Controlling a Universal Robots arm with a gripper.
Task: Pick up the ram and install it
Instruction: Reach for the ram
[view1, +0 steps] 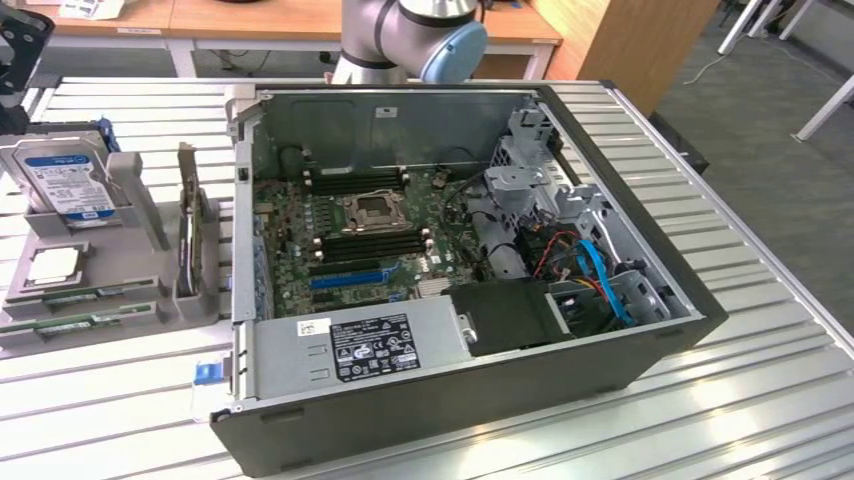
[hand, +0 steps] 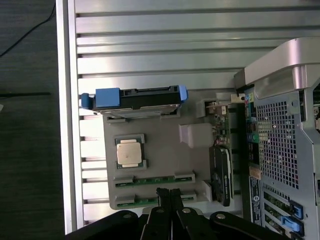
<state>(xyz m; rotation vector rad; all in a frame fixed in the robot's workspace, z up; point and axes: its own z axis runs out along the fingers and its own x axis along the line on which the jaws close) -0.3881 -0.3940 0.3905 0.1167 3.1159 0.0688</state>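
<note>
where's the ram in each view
exterior view: two ram sticks lie side by side in the tray at the exterior view's left, beside the case.
wrist view: the same ram sticks in the tray, next to the cpu.
shared landmark: the hard drive, standing at the tray's other end.

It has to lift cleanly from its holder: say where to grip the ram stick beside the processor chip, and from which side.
Take the ram stick at mid-length, jaws across its thickness, coming straight down from above. Its ends sit in brackets of the gray holder, leaving only the middle span free, and the second stick lies parallel close by.
</note>
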